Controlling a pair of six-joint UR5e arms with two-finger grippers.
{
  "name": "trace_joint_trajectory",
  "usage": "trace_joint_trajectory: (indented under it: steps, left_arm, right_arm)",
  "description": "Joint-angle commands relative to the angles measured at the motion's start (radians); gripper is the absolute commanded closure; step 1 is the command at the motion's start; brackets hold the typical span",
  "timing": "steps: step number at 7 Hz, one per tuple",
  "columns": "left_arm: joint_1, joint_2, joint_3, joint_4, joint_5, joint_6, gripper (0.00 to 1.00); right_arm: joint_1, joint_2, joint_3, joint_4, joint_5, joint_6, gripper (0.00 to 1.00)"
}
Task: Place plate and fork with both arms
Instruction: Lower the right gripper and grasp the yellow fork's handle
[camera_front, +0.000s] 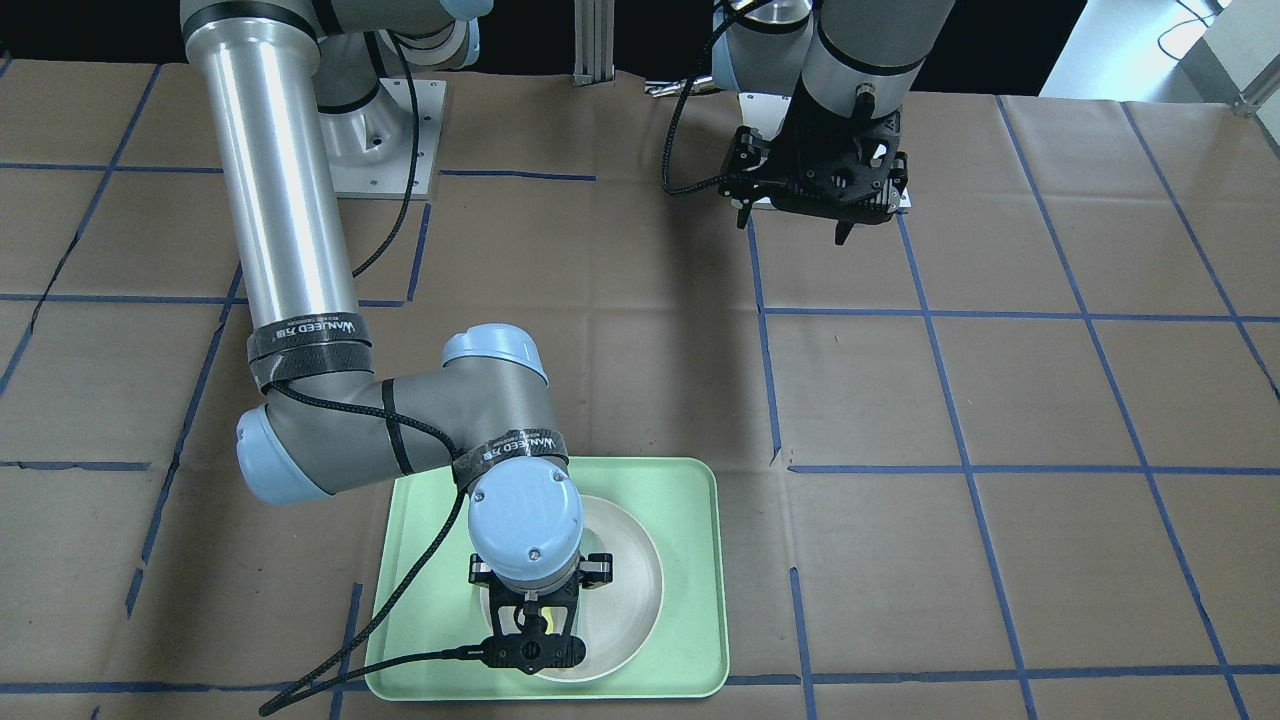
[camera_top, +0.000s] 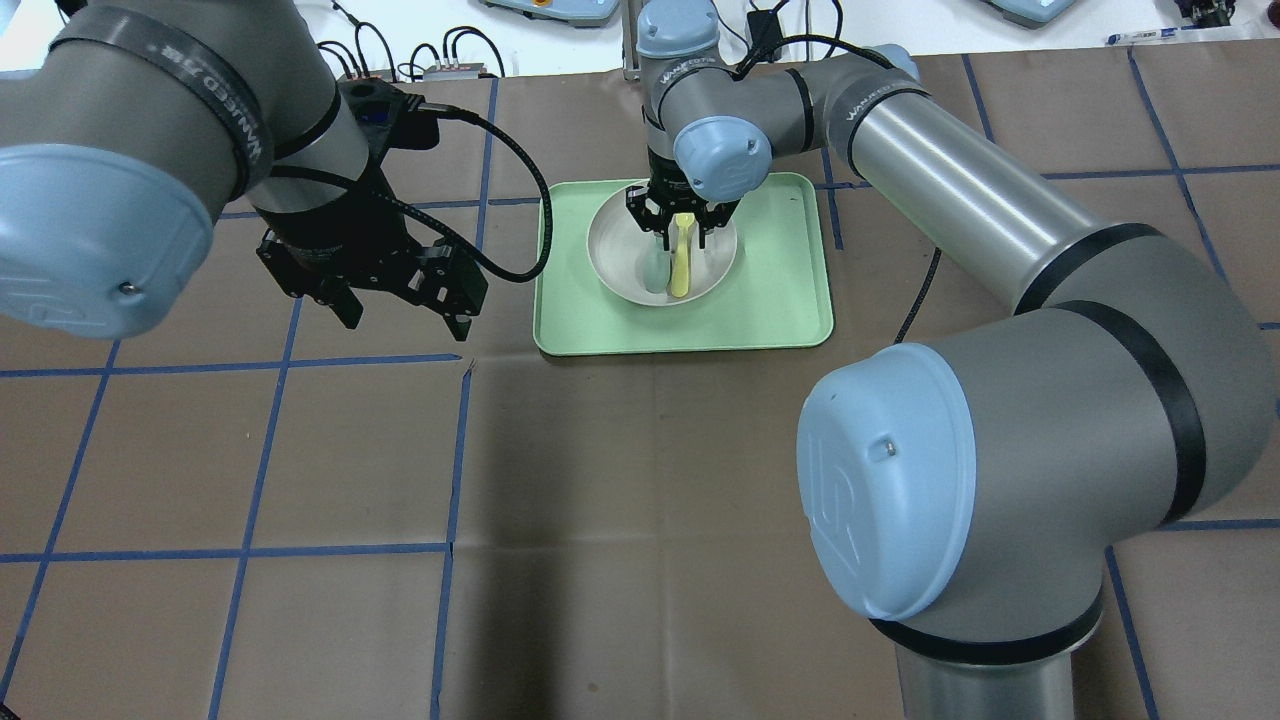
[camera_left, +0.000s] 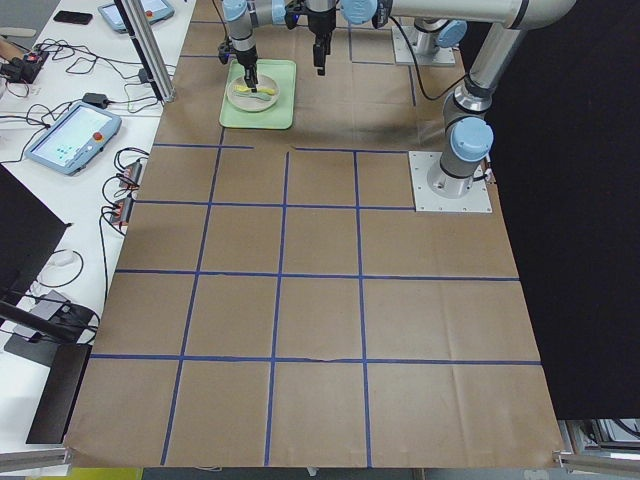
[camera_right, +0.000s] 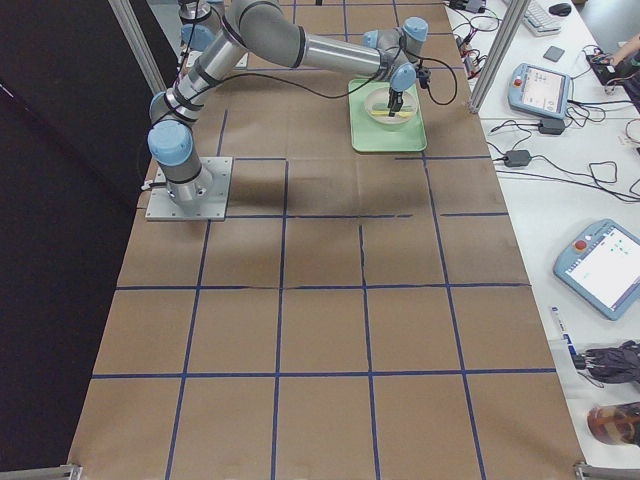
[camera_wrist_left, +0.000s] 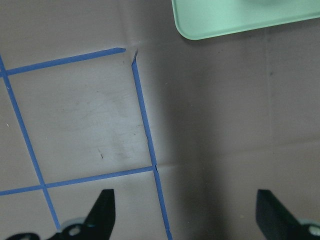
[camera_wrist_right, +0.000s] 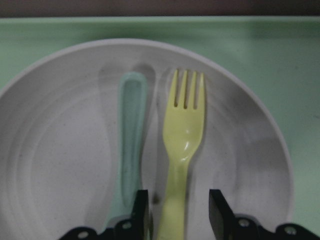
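**Right claw** (camera_wrist_right: 177, 199): Lowered over the plate, fingers (camera_wrist_right: 220, 212) set narrow, one on each side of the fork's handle. A strip of plate shows between the handle and one finger. On the other side only shadow shows, so the grip looks not yet closed, though the wrist view is too soft to be sure of contact there.

**Fork** (camera_wrist_right: 185, 130): Pale yellow, lying flat in the plate. The handle end is between the right claw's fingers, and the tines point straight ahead of the claw toward the far rim.

**Plate** (camera_wrist_right: 55, 142): Round, off-white, directly beneath the right claw. It rests on the tray.

**Spoon** (camera_wrist_right: 131, 125): Grey-green, lying in the plate just beside the fork and parallel to it. Its handle runs just outside one finger of the right claw.

**Tray** (camera_top: 780, 295): Pale green, rectangular, flat on the bench. It extends past the plate on all sides of the right claw. One rounded corner shows ahead of the left claw.

**Left claw** (camera_wrist_left: 184, 207): Fingers spread wide, nothing between them. It hangs above bare bench, well apart from the plate and short of the tray's near corner.

**Bench** (camera_wrist_left: 90, 110): Brown paper covering with a grid of blue tape. A tape crossing lies below the left claw.
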Motion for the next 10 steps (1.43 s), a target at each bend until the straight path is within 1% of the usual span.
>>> trace_joint_trajectory:
  steps: [1,3,4,5,8,9,10]
  left_arm:
    - [0.0,0.0,-0.001,0.0,0.0,0.0,0.0]
    - [0.002,0.002,-0.001,0.0,0.002,0.002,0.0]
    - [0.003,0.002,-0.001,0.0,0.002,0.002,0.0]
    - [0.003,0.002,-0.001,0.0,0.002,0.002,0.0]
    - [0.002,0.002,-0.001,0.0,0.002,0.002,0.0]
    - [0.002,0.002,-0.001,0.0,0.002,0.002,0.0]
    - [0.002,0.002,-0.001,0.0,0.002,0.002,0.0]
  right_arm:
    - [0.0,0.015,-0.005,-0.002,-0.001,0.0,0.48]
    - [0.0,0.015,-0.008,-0.002,-0.001,0.0,0.49]
    - [0.0,0.016,-0.008,-0.006,-0.001,0.0,0.51]
    - [0.0,0.016,-0.008,-0.015,-0.002,0.0,0.62]
    - [-0.002,0.016,-0.009,-0.015,-0.004,0.002,0.85]
    - [-0.002,0.015,-0.014,-0.015,-0.004,0.003,0.93]
    - [0.0,0.001,-0.019,-0.014,-0.002,0.003,0.96]
